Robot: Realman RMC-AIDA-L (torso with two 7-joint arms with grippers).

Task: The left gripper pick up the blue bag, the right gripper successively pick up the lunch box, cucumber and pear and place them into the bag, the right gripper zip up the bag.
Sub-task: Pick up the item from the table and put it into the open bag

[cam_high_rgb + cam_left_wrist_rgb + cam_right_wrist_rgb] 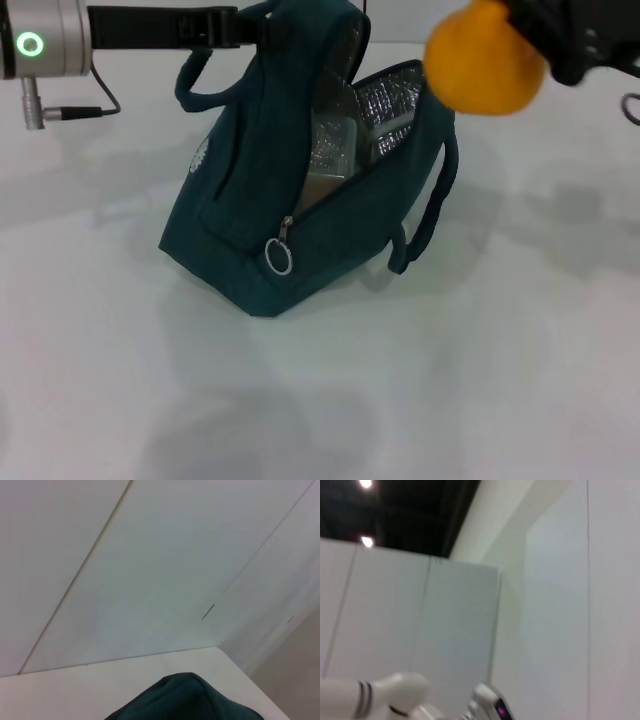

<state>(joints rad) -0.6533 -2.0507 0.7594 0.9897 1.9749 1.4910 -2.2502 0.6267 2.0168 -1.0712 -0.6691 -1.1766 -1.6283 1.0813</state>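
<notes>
I saw the dark teal bag (250,240) unzipped, foil-lined, its top clamped by the left gripper (255,28), while the right gripper (545,45) gripped the orange-yellow pear (485,60).

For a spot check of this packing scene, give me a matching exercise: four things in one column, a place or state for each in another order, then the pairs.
Things:
1. blue bag
2. pear
3. zipper ring
4. lunch box

Places or states:
A. carried in the air at the right gripper, above the bag's right side
B. inside the bag, seen through the opening
C. hanging at the low end of the open zip
D. standing on the white table, top held up by the left gripper

Pairs: 1-D, 2-A, 3-C, 4-B
</notes>
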